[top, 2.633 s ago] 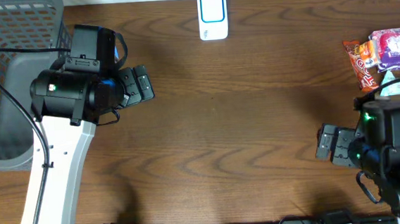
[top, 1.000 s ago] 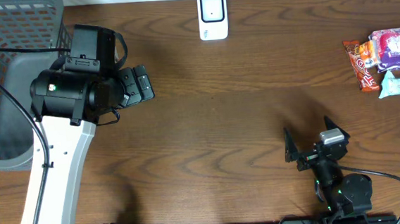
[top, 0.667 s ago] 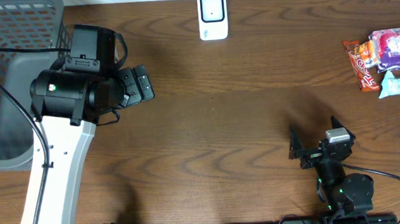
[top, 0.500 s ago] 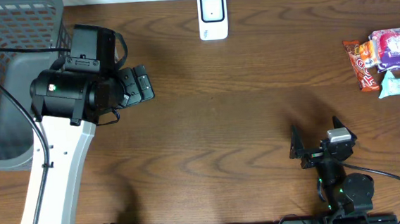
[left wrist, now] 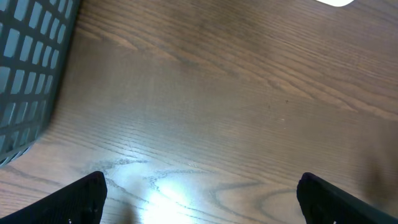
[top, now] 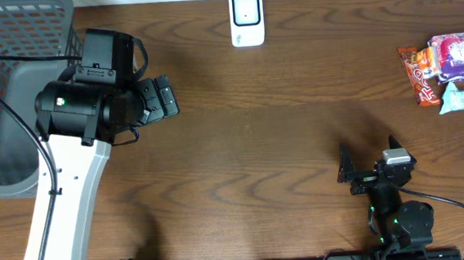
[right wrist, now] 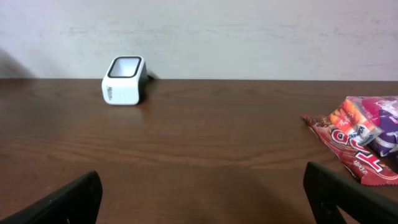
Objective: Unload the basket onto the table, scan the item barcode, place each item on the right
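Tabletop (top: 282,143): snacks (top: 449,70) well beyond right tool (top: 369,161)

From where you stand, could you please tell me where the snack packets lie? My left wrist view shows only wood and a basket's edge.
Observer: The snack packets lie together at the right edge of the table, beyond the right gripper.
Operator: Where does the scanner stand?
Observer: It stands at the far edge, midway across.
Operator: Is the right gripper holding anything?
Observer: No, its jaws stand open and empty.
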`<act>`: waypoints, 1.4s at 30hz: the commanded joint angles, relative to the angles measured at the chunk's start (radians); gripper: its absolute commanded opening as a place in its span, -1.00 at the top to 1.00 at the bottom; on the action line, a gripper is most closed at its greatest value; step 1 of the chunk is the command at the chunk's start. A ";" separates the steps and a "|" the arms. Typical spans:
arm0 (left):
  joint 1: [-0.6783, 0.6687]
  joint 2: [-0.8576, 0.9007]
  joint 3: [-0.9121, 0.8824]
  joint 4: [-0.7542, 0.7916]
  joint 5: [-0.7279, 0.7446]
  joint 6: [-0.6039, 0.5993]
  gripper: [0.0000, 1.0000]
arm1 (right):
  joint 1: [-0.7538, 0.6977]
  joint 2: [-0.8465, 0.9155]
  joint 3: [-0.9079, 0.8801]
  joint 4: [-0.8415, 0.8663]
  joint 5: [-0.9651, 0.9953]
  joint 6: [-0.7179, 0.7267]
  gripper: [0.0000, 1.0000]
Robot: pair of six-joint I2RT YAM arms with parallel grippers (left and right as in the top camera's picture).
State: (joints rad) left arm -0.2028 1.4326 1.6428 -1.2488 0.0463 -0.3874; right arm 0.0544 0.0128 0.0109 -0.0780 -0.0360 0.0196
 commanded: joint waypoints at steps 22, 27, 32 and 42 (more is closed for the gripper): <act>0.003 -0.002 0.013 0.000 -0.008 0.009 -0.96 | -0.007 -0.008 -0.005 -0.003 0.000 -0.005 -0.99; 0.003 -0.002 0.013 0.000 -0.008 0.009 -0.96 | -0.007 -0.008 -0.005 0.001 -0.013 -0.005 -0.98; 0.003 -0.002 0.013 0.000 -0.009 0.009 -0.96 | -0.007 -0.008 -0.005 0.002 -0.022 -0.005 -0.99; 0.003 -0.002 0.013 0.000 -0.008 0.010 -0.96 | -0.007 -0.008 -0.005 0.004 -0.019 -0.005 -0.99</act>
State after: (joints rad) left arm -0.2028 1.4326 1.6424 -1.2488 0.0463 -0.3874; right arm 0.0544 0.0128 0.0109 -0.0761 -0.0490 0.0143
